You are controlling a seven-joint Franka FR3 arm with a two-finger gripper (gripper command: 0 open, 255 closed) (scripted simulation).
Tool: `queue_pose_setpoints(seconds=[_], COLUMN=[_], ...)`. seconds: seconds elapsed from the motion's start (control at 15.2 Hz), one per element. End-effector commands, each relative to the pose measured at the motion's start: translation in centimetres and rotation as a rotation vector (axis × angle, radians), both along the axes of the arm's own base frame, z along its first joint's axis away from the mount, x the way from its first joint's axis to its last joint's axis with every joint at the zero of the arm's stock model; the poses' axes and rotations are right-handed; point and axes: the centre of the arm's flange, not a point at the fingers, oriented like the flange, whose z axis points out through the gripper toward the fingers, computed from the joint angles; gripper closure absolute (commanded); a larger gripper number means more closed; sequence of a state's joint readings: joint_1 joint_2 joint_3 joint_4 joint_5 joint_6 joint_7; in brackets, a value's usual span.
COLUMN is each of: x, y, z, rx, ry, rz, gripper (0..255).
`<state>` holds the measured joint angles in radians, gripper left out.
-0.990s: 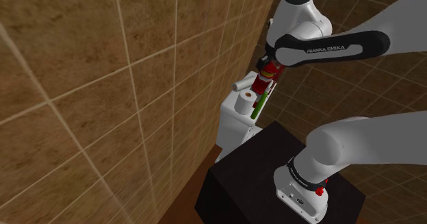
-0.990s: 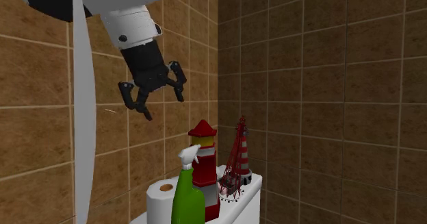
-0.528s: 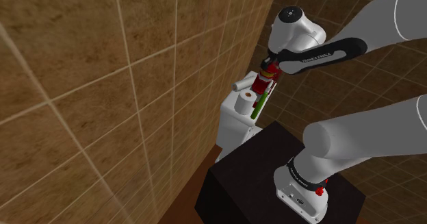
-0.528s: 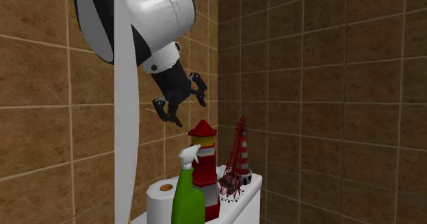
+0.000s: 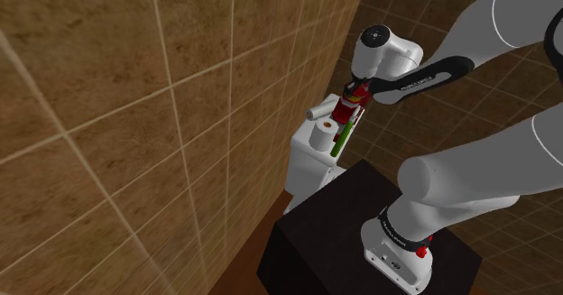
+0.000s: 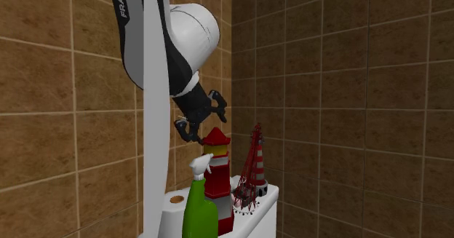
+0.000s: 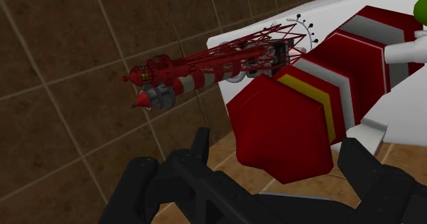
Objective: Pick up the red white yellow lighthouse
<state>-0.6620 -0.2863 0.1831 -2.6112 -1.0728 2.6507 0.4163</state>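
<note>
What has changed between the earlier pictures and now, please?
The open tool swung down and towards the second exterior view's right; it now hangs close above the red roof of the red, white and yellow lighthouse, holding nothing. The lighthouse, slender red tower, green spray bottle and paper roll stayed put.

A stubby toy lighthouse (image 6: 217, 172) stands upright on the white lid of a toilet tank (image 6: 263, 198), in front of a brown tiled wall. It has a red six-sided roof (image 7: 279, 128) with a yellow band beneath it. Below that, the body has broad red and white bands. In the second exterior view it stands just behind a green spray bottle (image 6: 198, 209), which hides its lower part. A thinner red lattice tower (image 6: 252, 164) stands just beside it, on that view's right.
</note>
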Motion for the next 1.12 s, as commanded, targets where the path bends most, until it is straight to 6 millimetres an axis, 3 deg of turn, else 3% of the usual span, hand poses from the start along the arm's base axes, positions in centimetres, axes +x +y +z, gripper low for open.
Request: queue_pose_setpoints(seconds=[0.0, 0.13, 0.2, 0.79, 1.06], x=[-0.1, -0.1, -0.1, -0.1, -0.1], y=[-0.1, -0.1, -0.1, -0.1, -0.1], z=[-1.2, -1.5, -1.5, -1.5, 0.6], rx=[0.000, 0.000, 0.000, 0.000, 0.000], ry=[0.000, 0.000, 0.000, 0.000, 0.000], rz=[0.000, 0.000, 0.000, 0.000, 0.000], gripper=[0, 0, 255, 255, 255])
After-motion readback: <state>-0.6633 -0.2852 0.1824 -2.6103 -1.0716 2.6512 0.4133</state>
